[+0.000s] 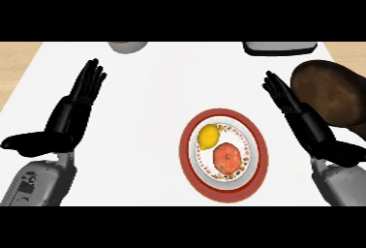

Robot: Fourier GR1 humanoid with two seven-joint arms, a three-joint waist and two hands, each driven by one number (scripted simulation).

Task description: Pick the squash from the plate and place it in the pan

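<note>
Both hands are released and hold nothing. The right hand (289,99), fingers straight, stands between the plate (223,193) and the brown pan (332,92), so I judge it is the one placed for the pick. The left hand (80,97) rests far at the left. The orange-red squash lies on the plate, touching a yellow lemon

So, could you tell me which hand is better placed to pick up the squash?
The right hand: it is nearer the plate holding the squash, and beside the pan. The left hand is farther off.
</note>
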